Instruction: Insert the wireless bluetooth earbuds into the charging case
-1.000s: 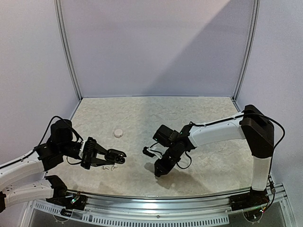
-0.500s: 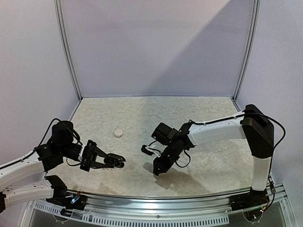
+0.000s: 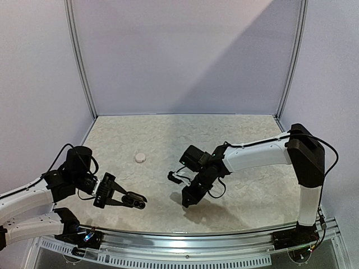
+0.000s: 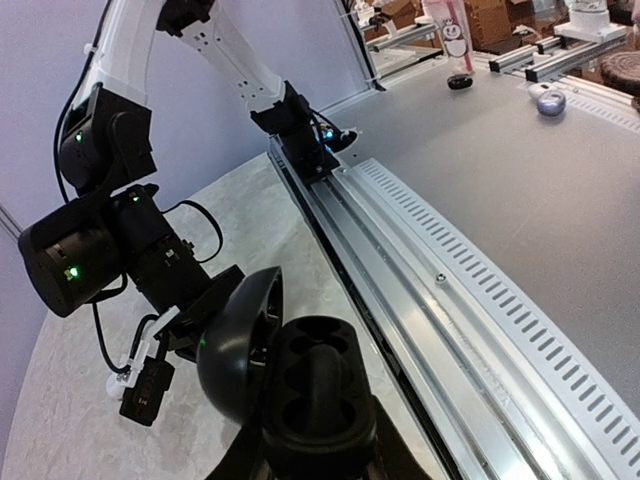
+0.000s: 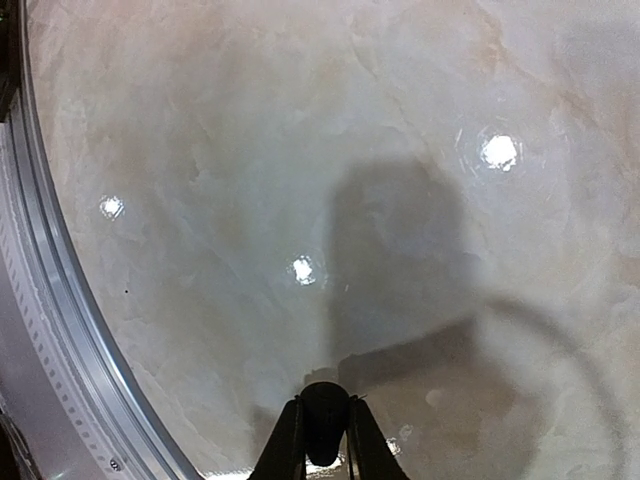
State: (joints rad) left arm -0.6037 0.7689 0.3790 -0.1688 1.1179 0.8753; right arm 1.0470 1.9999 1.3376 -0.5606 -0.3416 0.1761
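My left gripper [image 3: 128, 199] is shut on an open black charging case [image 3: 136, 200] and holds it above the table near the front left. In the left wrist view the case [image 4: 320, 385] fills the bottom, lid [image 4: 235, 340] hinged up to the left, with empty sockets facing the camera. My right gripper [image 3: 187, 200] hangs over the table to the right of the case, apart from it. In the right wrist view its fingers [image 5: 285, 445] are shut on a glossy black earbud [image 5: 323, 415] above bare table. No white buds show.
A small white round case [image 3: 140, 158] lies on the marble table behind the left gripper. The metal front rail [image 3: 196, 238] runs along the near edge and also shows in the left wrist view [image 4: 400, 250]. Side posts and walls close in the table.
My left gripper has moved toward the near edge with the open case, which has turned. Small white things seen beside it earlier no longer show. The right gripper has barely moved.
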